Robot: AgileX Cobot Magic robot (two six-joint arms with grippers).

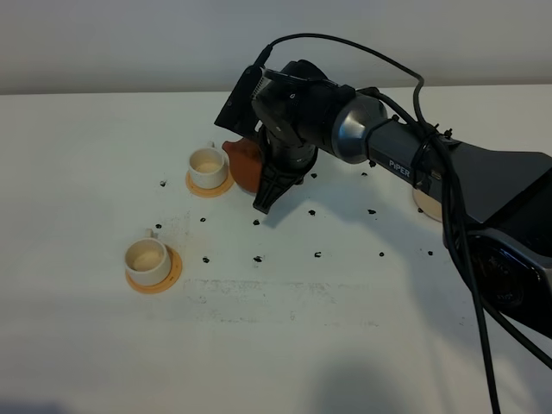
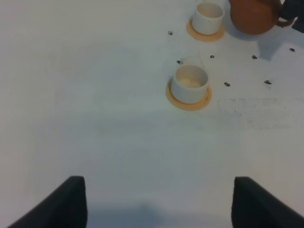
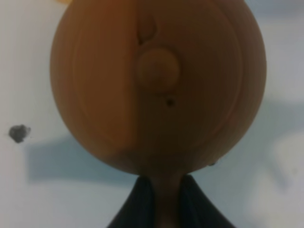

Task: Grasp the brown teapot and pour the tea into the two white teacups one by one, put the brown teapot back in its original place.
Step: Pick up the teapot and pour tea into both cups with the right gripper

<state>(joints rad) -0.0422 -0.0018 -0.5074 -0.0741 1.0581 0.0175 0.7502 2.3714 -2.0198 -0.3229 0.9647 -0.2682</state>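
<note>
The brown teapot [image 1: 245,164] hangs just right of the far white teacup [image 1: 208,167], spout end toward that cup. My right gripper [image 1: 269,183] is shut on its loop handle. In the right wrist view the teapot [image 3: 156,80] fills the frame, lid knob facing the camera, and the gripper [image 3: 165,192] pinches the handle between dark fingers [image 3: 141,202]. The near teacup [image 1: 147,258] stands on its orange saucer [image 1: 172,274]. The left wrist view shows both teacups [image 2: 190,83] [image 2: 209,14], the teapot [image 2: 251,16], and my left gripper [image 2: 164,202] open over bare table. No pouring stream shows.
A pale beige coaster [image 1: 425,203] lies at the right, mostly hidden behind the right arm [image 1: 405,151]. Small black specks [image 1: 317,254] dot the white table [image 1: 285,345] around the cups. The table's far edge meets a wall behind.
</note>
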